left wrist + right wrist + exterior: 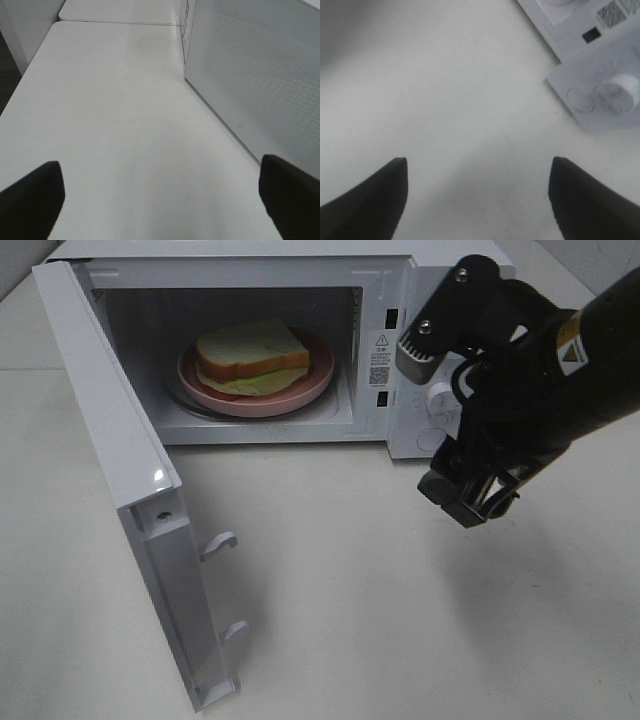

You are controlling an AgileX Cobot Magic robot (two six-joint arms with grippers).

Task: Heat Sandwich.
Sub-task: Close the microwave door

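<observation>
— Where's the sandwich?
— I see the sandwich (250, 358) inside the microwave (400, 430), lying on a pink plate (318, 380). The door (110, 440) stands wide open.
— And your claws?
— My right claw (477, 160) is spread, holding nothing, above the tabletop (350, 590) just in front of the microwave's knobs (620, 92). My left claw (160, 162) is spread wide too, empty, over the tabletop beside the microwave's door.

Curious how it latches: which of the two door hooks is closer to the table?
The lower hook, by the bottom corner; the other hook sits higher up the edge.
</observation>
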